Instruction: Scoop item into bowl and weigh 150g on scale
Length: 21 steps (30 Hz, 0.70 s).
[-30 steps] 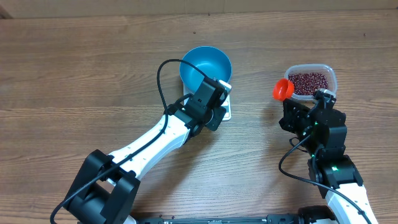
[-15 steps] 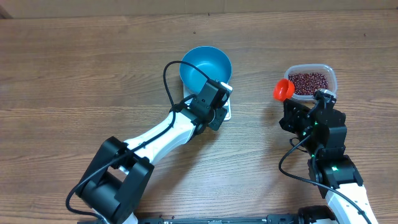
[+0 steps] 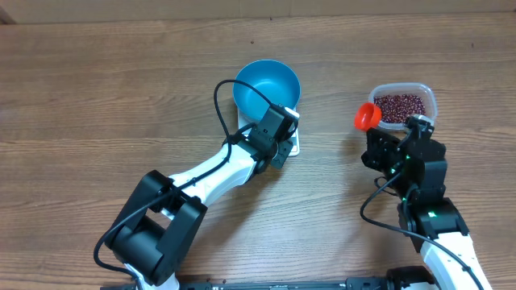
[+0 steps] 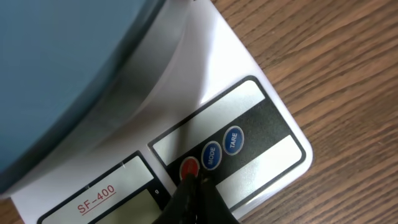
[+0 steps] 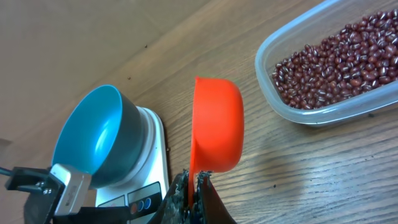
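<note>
My left gripper (image 4: pixel 193 186), pinched shut, sits at the scale's (image 4: pixel 249 118) red button (image 4: pixel 188 166), with the blue bowl (image 3: pixel 266 84) on the scale mid-tabletop. My right gripper (image 5: pixel 194 186) clamps the orange scoop (image 5: pixel 216 130); the beans (image 3: pixel 399 105) lie just beyond it, in the tub (image 3: pixel 431 101) near the far-right edge.

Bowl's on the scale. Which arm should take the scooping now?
Right. The right gripper is shut on the handle of the orange scoop, which hangs just beside the tub of beans. The left gripper is shut, empty, its tip at the red button on the scale.
</note>
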Each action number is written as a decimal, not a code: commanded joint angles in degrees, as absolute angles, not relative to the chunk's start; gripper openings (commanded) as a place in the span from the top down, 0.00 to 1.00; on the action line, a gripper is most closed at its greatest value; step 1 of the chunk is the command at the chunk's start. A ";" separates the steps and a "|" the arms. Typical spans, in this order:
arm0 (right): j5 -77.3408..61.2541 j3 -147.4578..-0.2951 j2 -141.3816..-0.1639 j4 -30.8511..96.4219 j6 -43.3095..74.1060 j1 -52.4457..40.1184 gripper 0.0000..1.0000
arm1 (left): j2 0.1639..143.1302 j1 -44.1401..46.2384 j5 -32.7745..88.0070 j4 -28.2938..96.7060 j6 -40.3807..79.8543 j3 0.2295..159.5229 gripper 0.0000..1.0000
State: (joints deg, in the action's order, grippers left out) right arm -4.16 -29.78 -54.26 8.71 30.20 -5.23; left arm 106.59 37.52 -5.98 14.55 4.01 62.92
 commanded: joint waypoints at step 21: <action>-3.51 -30.39 -55.42 7.62 30.59 -4.75 0.96 | 109.40 37.91 -8.82 11.66 1.23 62.39 0.96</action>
State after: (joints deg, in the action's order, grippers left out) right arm -4.21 -29.78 -55.57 8.16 30.41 -5.23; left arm 108.14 37.52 -8.05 11.99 2.74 62.92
